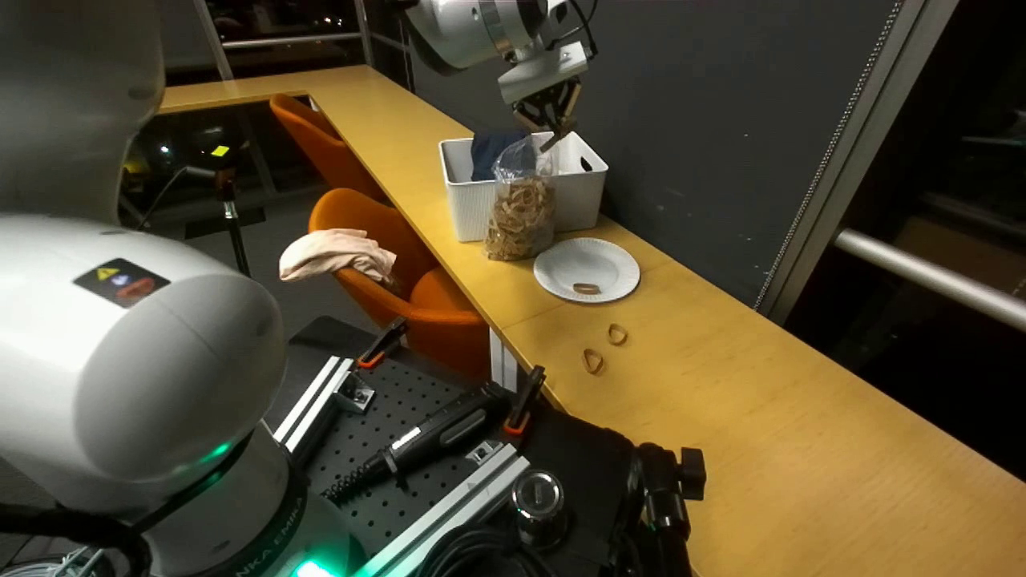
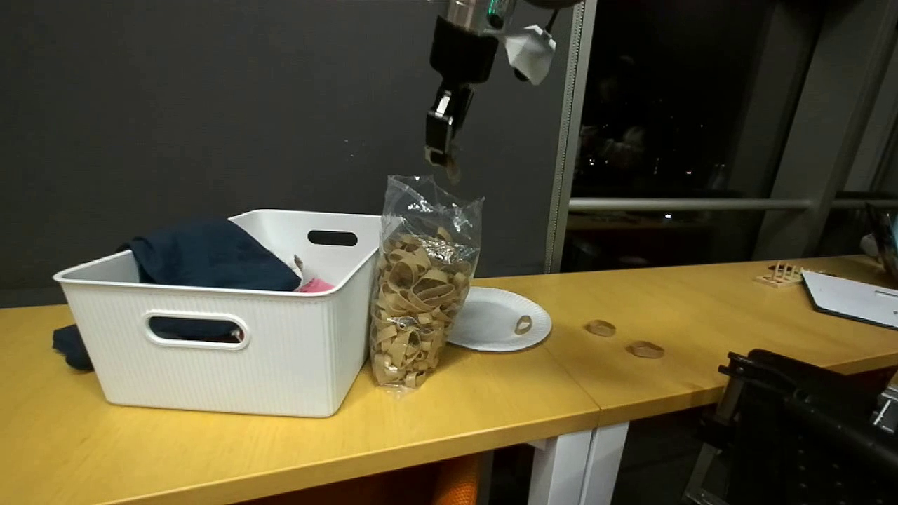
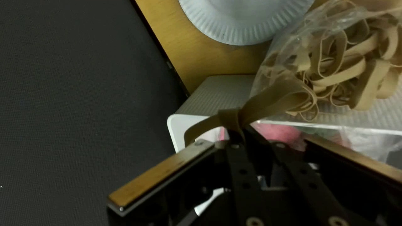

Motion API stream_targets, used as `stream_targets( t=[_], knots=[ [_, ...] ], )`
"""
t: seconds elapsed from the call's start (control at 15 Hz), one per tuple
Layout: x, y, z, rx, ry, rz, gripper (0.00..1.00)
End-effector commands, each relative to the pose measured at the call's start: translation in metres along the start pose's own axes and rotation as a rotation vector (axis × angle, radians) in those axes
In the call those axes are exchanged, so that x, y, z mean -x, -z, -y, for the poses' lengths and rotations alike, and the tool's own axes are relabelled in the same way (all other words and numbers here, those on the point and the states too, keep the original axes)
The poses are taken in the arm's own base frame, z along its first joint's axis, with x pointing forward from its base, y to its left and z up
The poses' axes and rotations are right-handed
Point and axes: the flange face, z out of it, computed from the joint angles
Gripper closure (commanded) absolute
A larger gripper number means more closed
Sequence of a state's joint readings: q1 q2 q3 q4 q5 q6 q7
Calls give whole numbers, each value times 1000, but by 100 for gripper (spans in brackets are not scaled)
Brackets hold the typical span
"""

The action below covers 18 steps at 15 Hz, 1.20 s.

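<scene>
Currently, the gripper (image 2: 438, 153) hangs, fingers pointing down, just above the upper edge of a clear bag (image 2: 417, 301), near a corner of a white ribbed bin (image 2: 224, 372). Fingers: pinched together on a tan rubber band (image 3: 267, 100), legible from the wrist view. The strip is caught at the tips, a short part curling out one way, a longer loop reaching the other way, toward the bag. In an exterior view the held band dangles blurred; contact with the plastic not readable from where I stand.

Bag: upright, leaning slightly, packed with more tan bands, crinkled plastic rising above them. It stands just beside the bin. Bin contents: a navy cloth (image 2: 203, 256) draped over the rim, plus something pink (image 3: 279, 131), partly seen.

White paper plate (image 1: 569, 260): flat on the wooden table (image 1: 761, 417), just beside the bag. On it, one plated band (image 1: 586, 289), toward the rim. Past the plate, near each other on the tabletop: a nearer loose band (image 2: 601, 332) and a farther loose band (image 2: 646, 353).

Surroundings: an orange chair (image 1: 369, 220) at the table edge, pale cloth (image 1: 337, 252) over it; a pegged wooden block (image 2: 777, 277) beside a white panel (image 2: 852, 300).
</scene>
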<state>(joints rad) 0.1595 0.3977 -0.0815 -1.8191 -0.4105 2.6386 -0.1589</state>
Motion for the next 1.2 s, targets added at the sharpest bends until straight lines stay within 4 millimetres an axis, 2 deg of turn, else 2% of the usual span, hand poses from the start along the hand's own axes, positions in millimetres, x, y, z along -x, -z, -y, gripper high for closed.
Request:
stream_targets(
  t=[0.0,0.33,0.53,0.6,0.67,1.13],
  knots=[
    [-12,8,16,1,-9,42,98],
    [-21,7,47,-35,20,55,98],
    [-23,8,54,-42,28,59,98],
    [-21,5,54,-45,26,67,79],
    [-21,5,54,-42,23,74,67],
    [-20,6,52,-35,-1,94,18]
  ],
)
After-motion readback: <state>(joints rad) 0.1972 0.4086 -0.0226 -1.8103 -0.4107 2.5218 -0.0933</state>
